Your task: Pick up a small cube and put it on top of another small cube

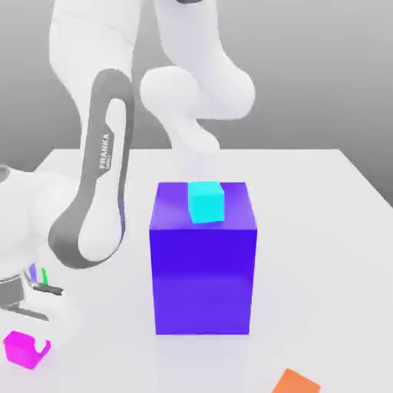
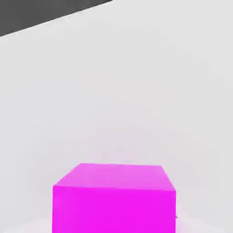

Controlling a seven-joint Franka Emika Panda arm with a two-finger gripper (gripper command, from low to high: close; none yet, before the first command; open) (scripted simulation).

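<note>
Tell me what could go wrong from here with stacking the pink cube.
1. The magenta cube lies at the exterior view's lower left edge, under the arm's wrist. Whether it is gripped squarely cannot be told, so it might slip on lifting.
2. The cyan cube sits atop the tall blue-violet block. If that is the target, the lift is high and the arm could clip the block.
3. The cyan cube is small, so an off-centre placement may tumble off.

A plain white table [image 1: 322, 230] stretches out under soft, even light, faintly glossy, its far edge at twelve o'clock meeting a smooth grey backdrop [image 1: 322, 69].
</note>
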